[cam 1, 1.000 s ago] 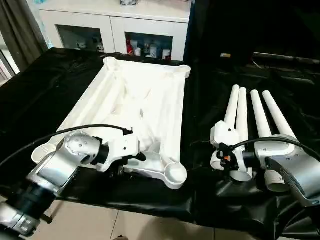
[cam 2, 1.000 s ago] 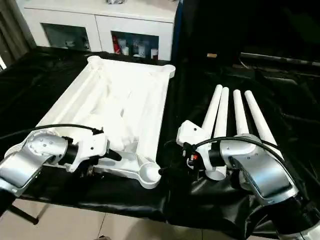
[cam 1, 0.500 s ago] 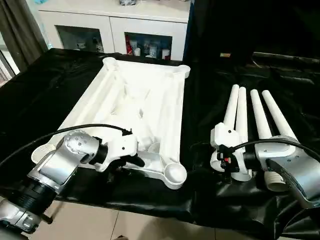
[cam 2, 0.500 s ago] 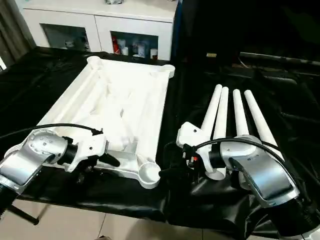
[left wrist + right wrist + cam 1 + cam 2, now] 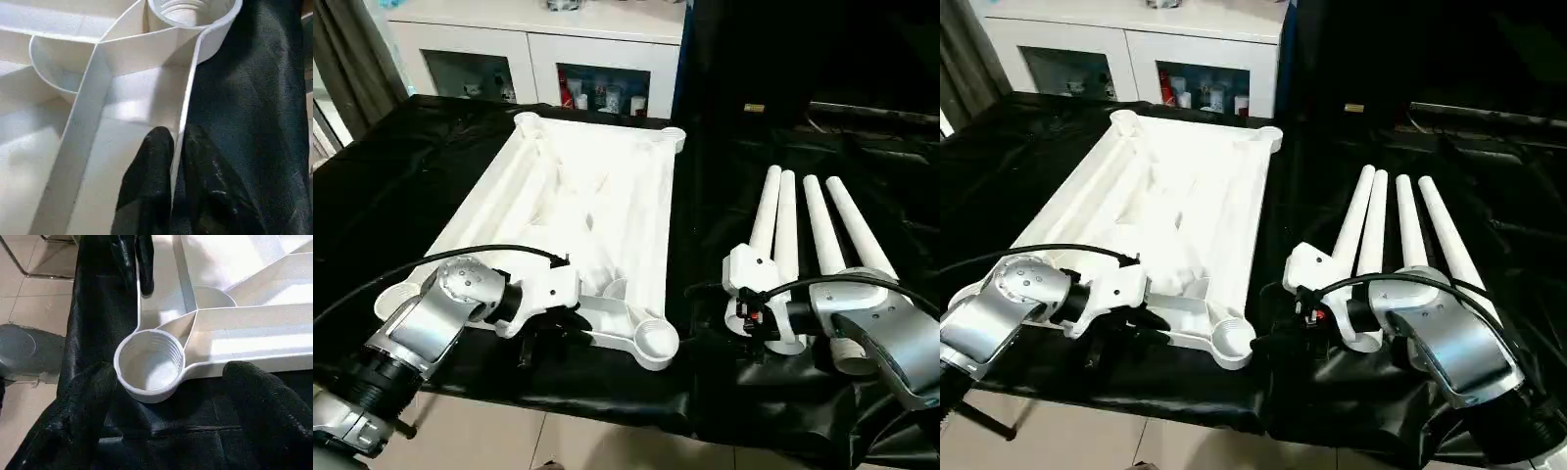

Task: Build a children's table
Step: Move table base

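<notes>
Lying upside down on a worktop [image 5: 401,186] draped in black cloth, the white table top [image 5: 578,206] shows its ribbed underside and a round socket at each corner. The left gripper [image 5: 176,147] sits at the near edge of the table top, its two black fingers [image 5: 151,166] drawn together on the thin upright rim wall, one finger inside the rim and the other outside over the cloth, close to the near right corner socket [image 5: 149,364]. That socket is a threaded cup, and it lies between the two widely parted fingers [image 5: 259,396] of the right gripper [image 5: 166,387], which hovers just beside the corner without touching it. Four tapered white legs [image 5: 803,235] lie side by side on the cloth to the right of the table top, well apart from it, with the silver right forearm [image 5: 886,328] over their near ends. Beyond the worktop stands a white cabinet [image 5: 538,49] with glass doors.
</notes>
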